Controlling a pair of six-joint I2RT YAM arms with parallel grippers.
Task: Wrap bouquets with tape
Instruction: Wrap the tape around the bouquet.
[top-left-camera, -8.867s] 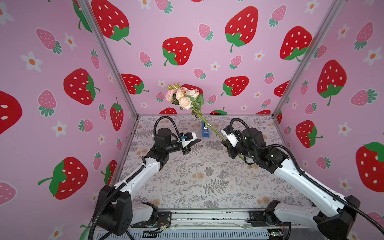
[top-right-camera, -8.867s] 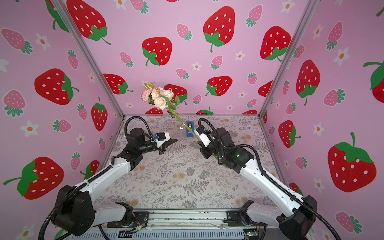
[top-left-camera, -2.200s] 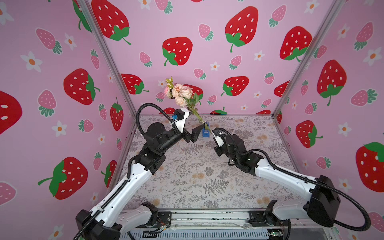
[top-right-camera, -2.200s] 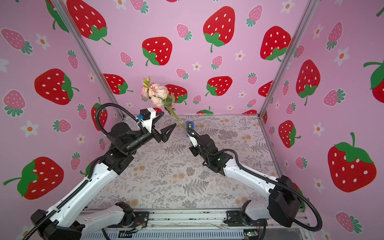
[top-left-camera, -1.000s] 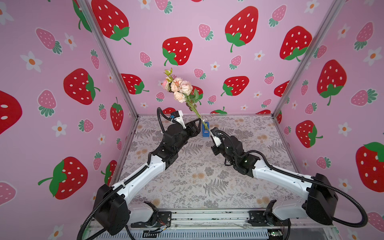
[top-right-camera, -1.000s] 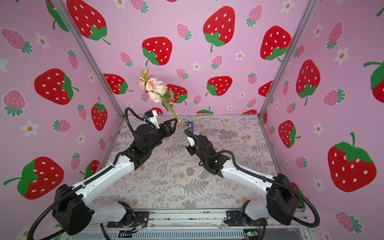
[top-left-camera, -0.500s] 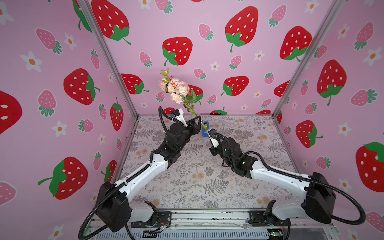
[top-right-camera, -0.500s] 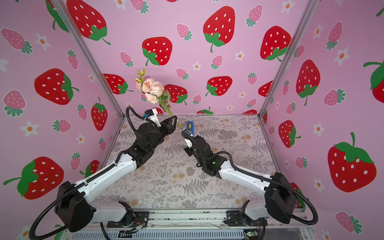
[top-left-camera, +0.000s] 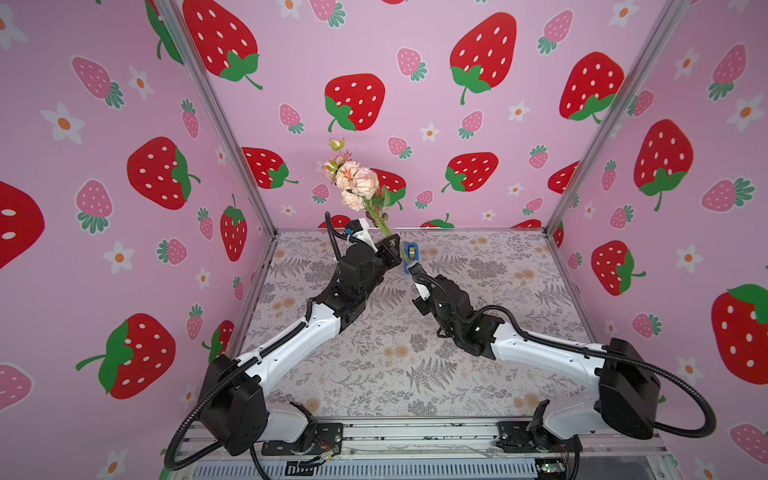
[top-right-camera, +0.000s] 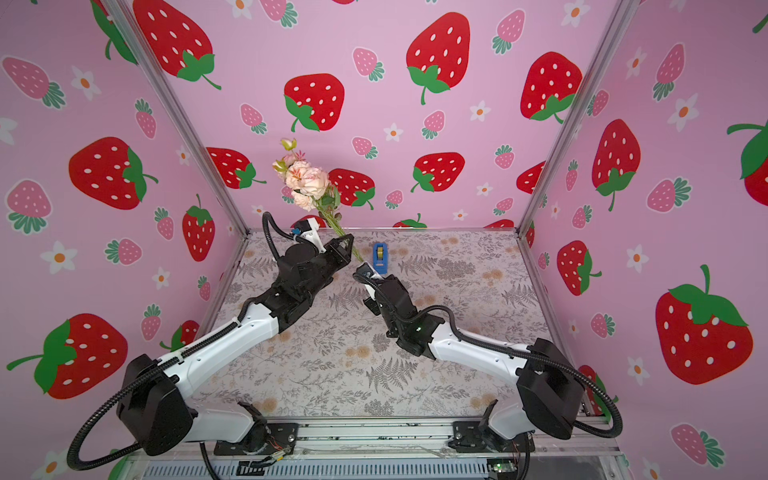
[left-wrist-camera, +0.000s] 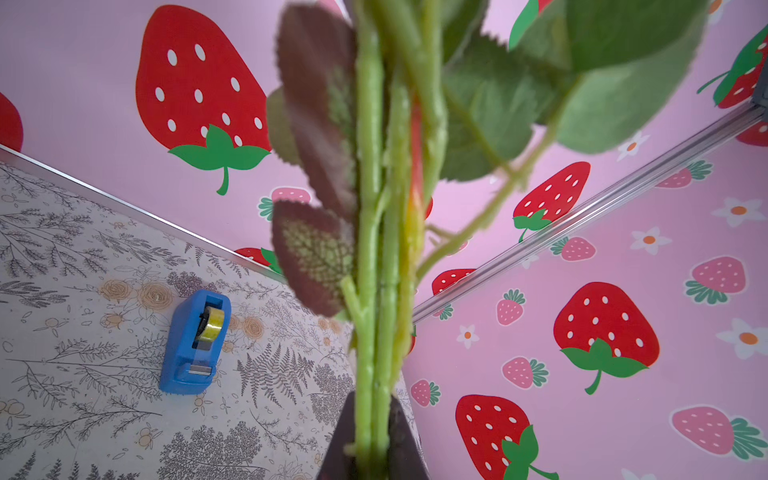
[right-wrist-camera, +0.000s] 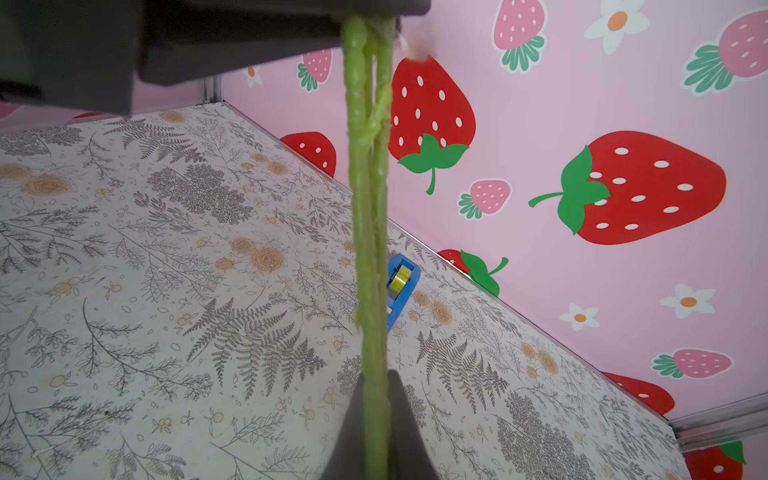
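- Pink and cream on the blooms of the bouquet (top-left-camera: 356, 185), light green stems, darker green leaves, two maroon leaf backs with green veins.
- Translucent yellow on the tape (left-wrist-camera: 215, 324), bright blue on its dispenser (left-wrist-camera: 185, 357).
- Pale beige worktop (top-left-camera: 374, 357) printed with grey ferns and tan roses.
- Pink walls (top-left-camera: 415, 45) patterned with red and pink strawberries, green leaves, white orange-centred flowers.
- White shells, black joints on left arm (top-left-camera: 291, 345) and right arm (top-left-camera: 548, 357).

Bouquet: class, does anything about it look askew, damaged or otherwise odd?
Nothing damaged. The bouquet leans in mid-air, held by its stems in the left tool and right tool; the tape dispenser stands upright.
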